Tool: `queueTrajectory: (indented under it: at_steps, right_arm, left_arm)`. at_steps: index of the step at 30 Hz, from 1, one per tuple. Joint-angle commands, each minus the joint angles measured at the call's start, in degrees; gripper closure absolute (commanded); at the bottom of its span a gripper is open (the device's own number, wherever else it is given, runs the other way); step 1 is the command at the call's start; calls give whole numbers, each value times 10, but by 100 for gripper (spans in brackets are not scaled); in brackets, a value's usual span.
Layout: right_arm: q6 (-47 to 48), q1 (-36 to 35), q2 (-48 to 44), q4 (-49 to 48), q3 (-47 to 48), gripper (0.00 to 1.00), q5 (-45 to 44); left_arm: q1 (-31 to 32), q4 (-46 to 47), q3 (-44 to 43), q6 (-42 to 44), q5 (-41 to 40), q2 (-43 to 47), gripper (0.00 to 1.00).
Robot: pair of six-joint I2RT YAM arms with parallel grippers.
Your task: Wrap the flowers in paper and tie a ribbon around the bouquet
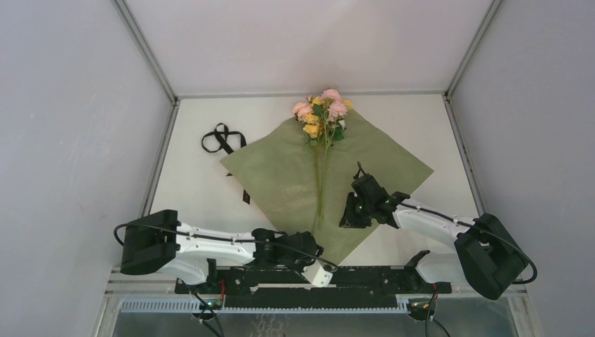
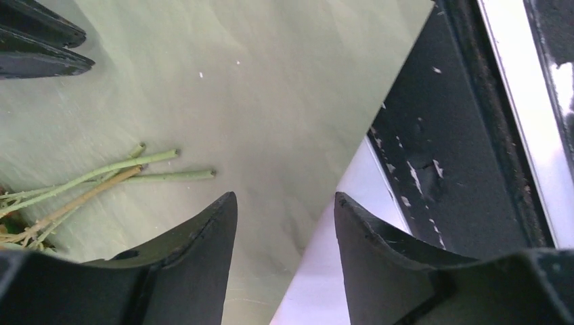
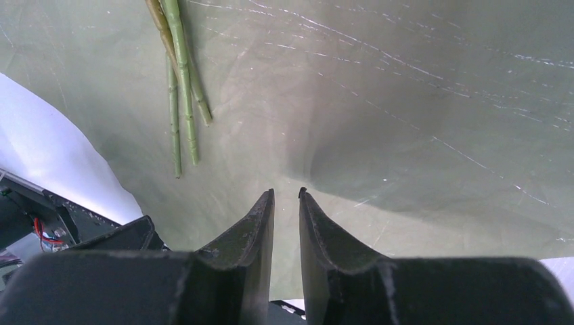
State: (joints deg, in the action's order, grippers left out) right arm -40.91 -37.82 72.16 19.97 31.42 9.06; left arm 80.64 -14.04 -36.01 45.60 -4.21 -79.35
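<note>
The paper (image 1: 281,175) lies flat as a diamond, olive green face up. On it lie the flowers (image 1: 321,112), pink and yellow blooms at the far corner, with the stems (image 1: 320,200) running toward me. The black ribbon (image 1: 223,139) sits looped on the table, left of the paper. My left gripper (image 1: 306,250) is at the paper's near corner. In the left wrist view it (image 2: 284,200) is open, straddling the paper's edge (image 2: 318,203) with nothing gripped. My right gripper (image 3: 286,193) hovers over the paper (image 3: 379,122), right of the stem ends (image 3: 183,122). Its jaws stand a narrow gap apart, with nothing between them.
A black rail (image 1: 365,277) with the arm bases runs along the near table edge, close behind the paper's corner. It also shows in the left wrist view as the rail (image 2: 447,156). Grey walls enclose the white table (image 1: 421,126) on the left, right and back.
</note>
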Motion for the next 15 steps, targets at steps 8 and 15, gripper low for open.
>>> queueTrajectory:
  at_steps: [8, 15]
  right_arm:
    - [-1, 10, 8, -28, 0, 72, 13]
    - [35, 24, 10, -44, 0, 71, 59]
  left_arm:
    - [2, 41, 2, 13, -18, -27, 60]
    - [-37, 20, -23, -16, -13, 10, 100]
